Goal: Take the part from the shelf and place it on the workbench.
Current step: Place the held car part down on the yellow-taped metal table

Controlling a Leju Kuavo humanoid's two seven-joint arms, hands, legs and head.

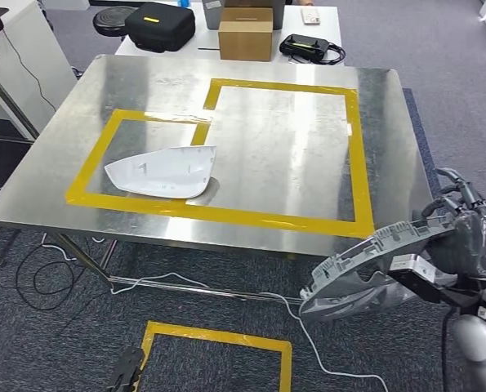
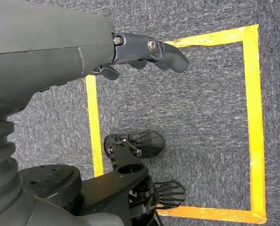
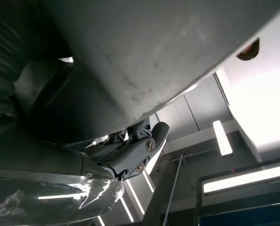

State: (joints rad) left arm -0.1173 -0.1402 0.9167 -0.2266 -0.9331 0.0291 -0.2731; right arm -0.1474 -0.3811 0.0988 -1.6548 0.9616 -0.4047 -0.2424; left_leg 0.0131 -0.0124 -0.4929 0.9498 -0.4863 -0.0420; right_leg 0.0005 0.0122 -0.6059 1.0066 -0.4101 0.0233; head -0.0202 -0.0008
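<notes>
My right hand (image 1: 468, 237) holds a grey moulded part (image 1: 363, 273) at the lower right of the head view, in front of the workbench's near edge and below it in the picture. A dark grey surface fills the top of the right wrist view, with the fingers (image 3: 138, 146) curled below it. A white curved shell part (image 1: 163, 171) lies on the metal workbench (image 1: 381, 139) inside the left yellow-taped area. My left hand (image 2: 145, 49) hangs over the carpet with nothing in it, fingers slightly bent.
Yellow tape marks two joined rectangles (image 1: 363, 163) on the workbench. A yellow taped square (image 1: 218, 335) lies on the floor, with white cable (image 1: 314, 343) trailing across the carpet. Behind the bench stand a cardboard box (image 1: 245, 34) and a black case (image 1: 160, 24).
</notes>
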